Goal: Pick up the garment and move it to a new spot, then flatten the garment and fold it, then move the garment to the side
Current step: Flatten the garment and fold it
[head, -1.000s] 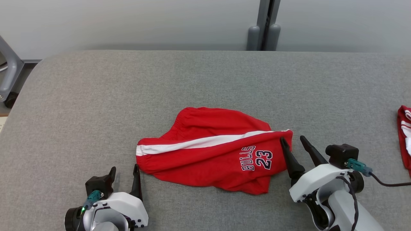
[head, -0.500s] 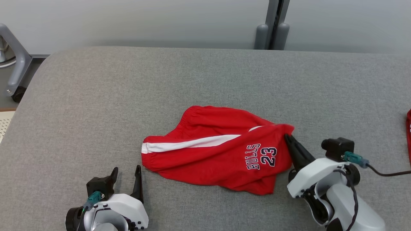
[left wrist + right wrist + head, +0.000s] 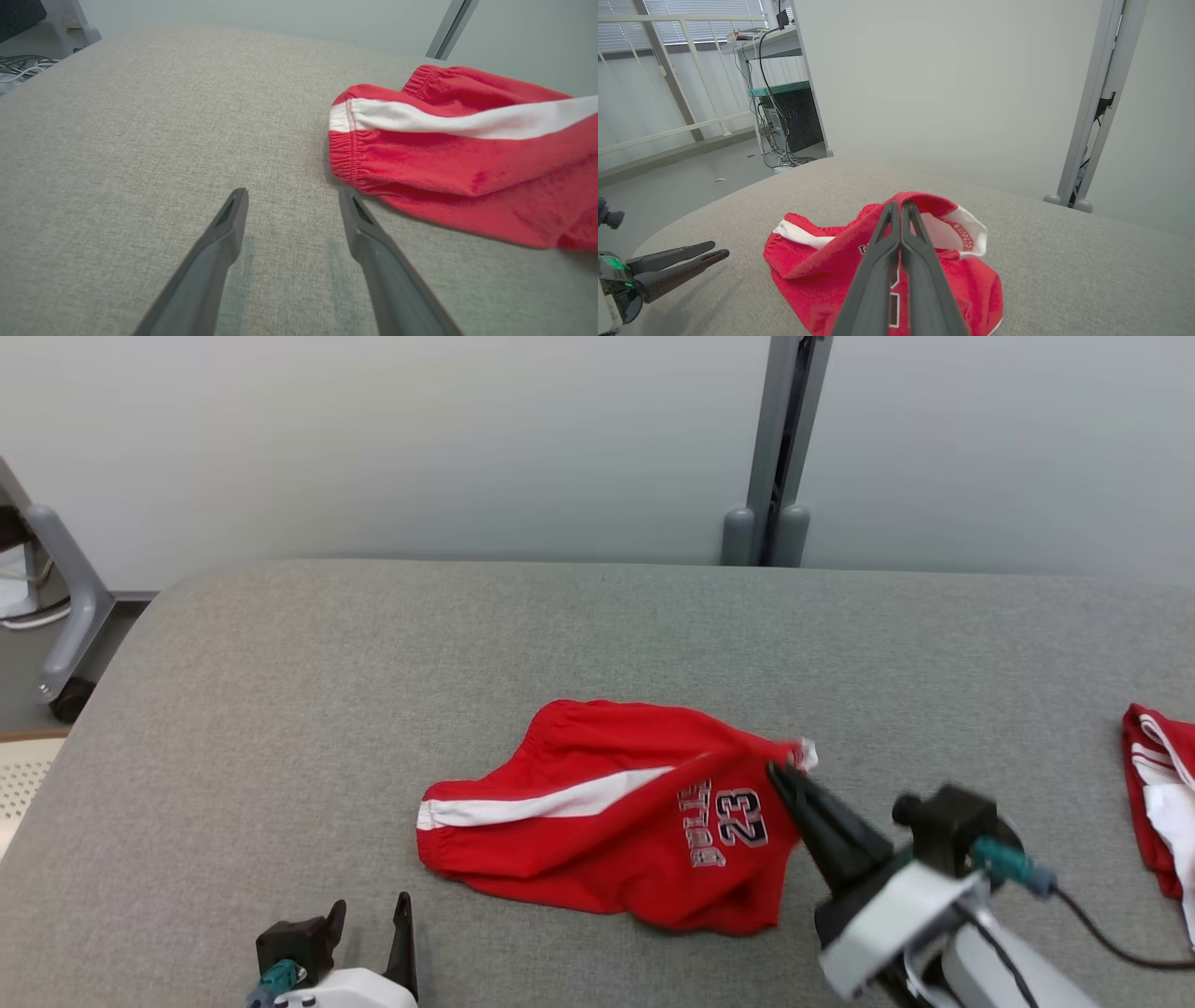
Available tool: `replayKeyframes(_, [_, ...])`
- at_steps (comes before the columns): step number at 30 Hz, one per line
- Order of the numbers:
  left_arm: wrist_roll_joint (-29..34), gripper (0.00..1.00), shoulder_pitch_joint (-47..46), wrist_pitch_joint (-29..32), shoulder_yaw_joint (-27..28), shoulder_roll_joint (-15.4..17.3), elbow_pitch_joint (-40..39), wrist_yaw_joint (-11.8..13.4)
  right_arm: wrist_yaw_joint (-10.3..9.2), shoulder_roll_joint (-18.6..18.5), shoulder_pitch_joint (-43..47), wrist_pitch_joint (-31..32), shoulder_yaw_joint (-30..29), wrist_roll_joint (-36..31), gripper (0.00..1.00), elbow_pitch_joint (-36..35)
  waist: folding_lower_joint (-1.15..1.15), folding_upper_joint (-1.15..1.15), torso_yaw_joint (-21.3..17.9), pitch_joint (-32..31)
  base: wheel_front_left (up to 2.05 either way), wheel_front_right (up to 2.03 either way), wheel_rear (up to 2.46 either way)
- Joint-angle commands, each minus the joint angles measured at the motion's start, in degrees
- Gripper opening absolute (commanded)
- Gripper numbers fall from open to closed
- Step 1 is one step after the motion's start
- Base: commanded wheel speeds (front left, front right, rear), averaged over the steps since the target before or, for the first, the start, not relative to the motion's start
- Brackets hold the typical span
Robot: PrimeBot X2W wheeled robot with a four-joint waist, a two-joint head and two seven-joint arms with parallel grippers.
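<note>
The garment is a pair of red shorts with a white side stripe and a "23" print, lying mid-table. My right gripper is shut on its right hem corner and holds that corner lifted off the surface; in the right wrist view the shut gripper pinches the raised garment. My left gripper stands open near the front edge, just short of the waistband end. In the left wrist view that open gripper has bare table between its fingers, with the garment to the right.
The grey padded table stretches wide to the left and behind the shorts. Another red and white cloth lies at the right edge. A grey post stands behind the table, and a wheeled frame at the far left.
My right gripper shut on the garment's right hem corner and lifted it up and leftward, bunching the cloth. The head camera tilted up. The left gripper stayed open in place.
</note>
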Motion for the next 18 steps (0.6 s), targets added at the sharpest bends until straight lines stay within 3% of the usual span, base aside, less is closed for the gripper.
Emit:
replayKeyframes(1, [-0.1, 1.0, 0.4, -0.1, 0.0, 0.2, -0.2, 0.4, -0.03, -1.2, 2.5, 0.0, 1.1, -0.2, 0.0, -0.7, 0.0, 0.0, -0.8, -1.0, 0.0, 0.0, 0.0])
replayKeyframes(7, [0.1, 1.0, 1.7, -0.1, 0.0, 0.3, 0.2, 0.5, -0.02, -3.7, 11.8, 0.0, 2.8, 0.3, 0.0, 0.9, 0.0, 0.0, -2.1, -1.5, 0.0, 0.0, 0.0])
replayKeyframes(13, [1.0, 1.0, 2.0, -0.1, 0.7, 0.3, 0.0, 0.7, -0.02, -3.0, 14.8, 0.0, 1.4, -0.5, 0.03, 7.8, 0.0, 0.0, -2.4, -1.7, 0.0, 0.0, 0.0])
replayKeyframes(14, [1.3, 1.0, 2.1, -0.1, 1.0, 0.2, -0.2, 0.9, -0.02, -2.4, 14.9, 0.0, 0.4, -0.5, 0.48, 9.1, 0.0, 0.0, -2.5, -1.9, 0.0, 0.0, 0.0])
replayKeyframes(15, [1.6, 1.0, 2.1, -0.1, 1.3, 0.3, -0.5, 1.0, -0.02, -2.2, 14.9, 0.0, -0.6, -0.9, 1.0, 10.9, 0.0, 0.0, -2.4, -2.0, 0.0, 0.0, 0.0])
replayKeyframes(18, [3.1, 1.0, 2.8, -0.1, 2.4, 0.2, -1.6, 1.4, -0.02, -0.9, 14.3, 0.0, -5.4, -2.4, 1.0, 13.8, 0.0, 0.0, -2.4, -2.6, 0.0, 0.0, 0.0])
